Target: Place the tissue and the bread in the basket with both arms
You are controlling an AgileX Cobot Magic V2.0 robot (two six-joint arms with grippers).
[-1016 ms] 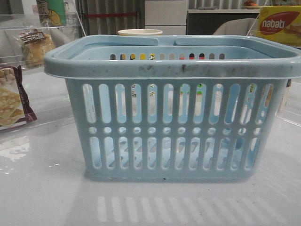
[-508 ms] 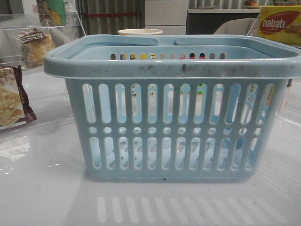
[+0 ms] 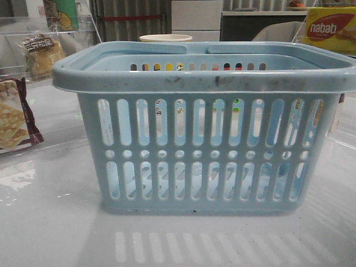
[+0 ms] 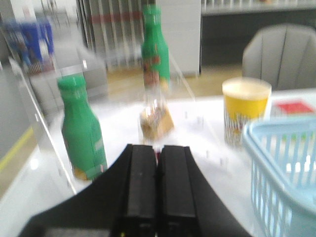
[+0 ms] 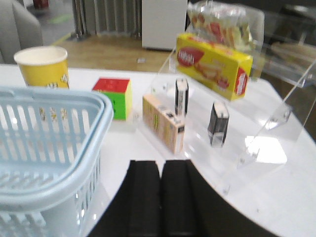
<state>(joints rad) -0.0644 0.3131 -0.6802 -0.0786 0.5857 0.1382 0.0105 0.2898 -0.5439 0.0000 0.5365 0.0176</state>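
Observation:
The light blue basket [image 3: 206,128] stands mid-table and fills the front view; it also shows in the left wrist view [image 4: 284,168] and the right wrist view [image 5: 49,128]. The bread [image 3: 40,53], golden-brown in a clear wrapper, lies on a clear shelf at far left, and shows blurred ahead of my left gripper [image 4: 158,152], which is shut and empty. My right gripper [image 5: 160,167] is shut and empty beside the basket's right end. Two small black packs with white labels [image 5: 217,123] [image 5: 181,96] stand on a clear stepped shelf ahead of it; I cannot tell which is the tissue.
A maroon-edged cracker packet [image 3: 14,119] lies at left. Two green bottles [image 4: 81,131] [image 4: 155,47] stand near the bread. A yellow cup [image 5: 43,66], a colour cube [image 5: 112,96], a peach box [image 5: 163,123] and a yellow Nabati box [image 5: 215,64] stand at right.

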